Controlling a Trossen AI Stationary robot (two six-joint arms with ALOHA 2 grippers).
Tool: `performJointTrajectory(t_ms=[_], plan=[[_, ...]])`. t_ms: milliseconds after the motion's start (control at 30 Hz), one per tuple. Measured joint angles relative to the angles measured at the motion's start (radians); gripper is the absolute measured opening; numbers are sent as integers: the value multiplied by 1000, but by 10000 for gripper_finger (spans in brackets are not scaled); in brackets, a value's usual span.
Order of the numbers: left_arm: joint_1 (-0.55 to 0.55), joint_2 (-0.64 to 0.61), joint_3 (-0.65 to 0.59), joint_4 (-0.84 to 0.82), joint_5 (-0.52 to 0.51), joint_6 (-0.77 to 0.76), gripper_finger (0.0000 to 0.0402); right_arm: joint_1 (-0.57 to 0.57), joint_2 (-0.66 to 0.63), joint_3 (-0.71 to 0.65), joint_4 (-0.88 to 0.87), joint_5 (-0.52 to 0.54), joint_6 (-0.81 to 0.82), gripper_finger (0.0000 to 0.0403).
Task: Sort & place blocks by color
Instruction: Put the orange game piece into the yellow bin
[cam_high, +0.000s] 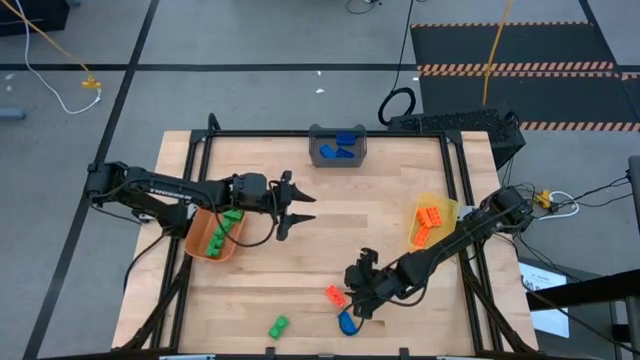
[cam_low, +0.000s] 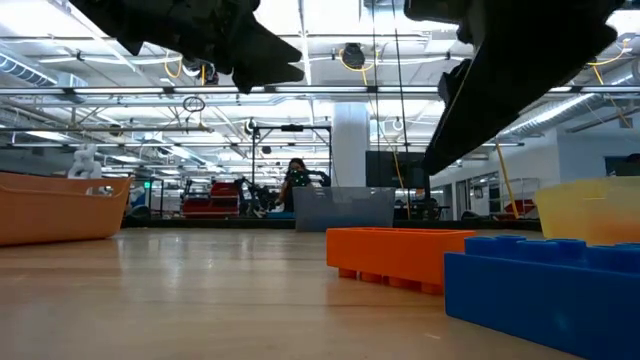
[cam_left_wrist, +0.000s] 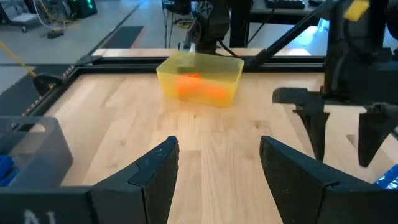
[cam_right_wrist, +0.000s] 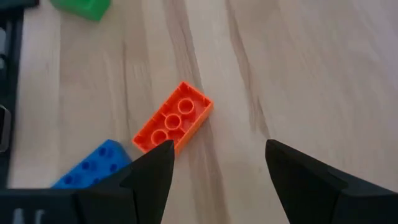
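Blocks are spread over the desk (cam_high: 300, 270) and three bins. An orange block (cam_right_wrist: 173, 117) is seen on the bare wood just ahead of the right gripper (cam_right_wrist: 217, 177), whose fingers are parted with nothing between them. A blue block (cam_right_wrist: 93, 165) lies just beside it, and a green block (cam_high: 278, 326) sits apart near the front edge. Green blocks are held in the orange bin (cam_high: 200, 245) (on the left side), orange ones in the yellow bin (cam_left_wrist: 233, 71), and blue ones in the grey bin (cam_high: 320, 155) at the far edge. The left gripper (cam_high: 300, 210) is held open and empty beside the orange bin.
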Motion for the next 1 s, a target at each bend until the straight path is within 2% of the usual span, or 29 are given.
performJointTrajectory(t_ms=[300,500,633,1000], plan=[[-55,0,0,-53,-3,-138,223,-24,115,0,185,-6,-234,243],[-101,0,0,-56,-75,-147,223,-34,146,0,190,-57,-236,243],[-115,0,0,-58,-77,-147,223,-32,146,0,151,-46,-233,243],[-142,0,0,-169,-82,-143,223,-62,105,2,-106,90,-214,243]])
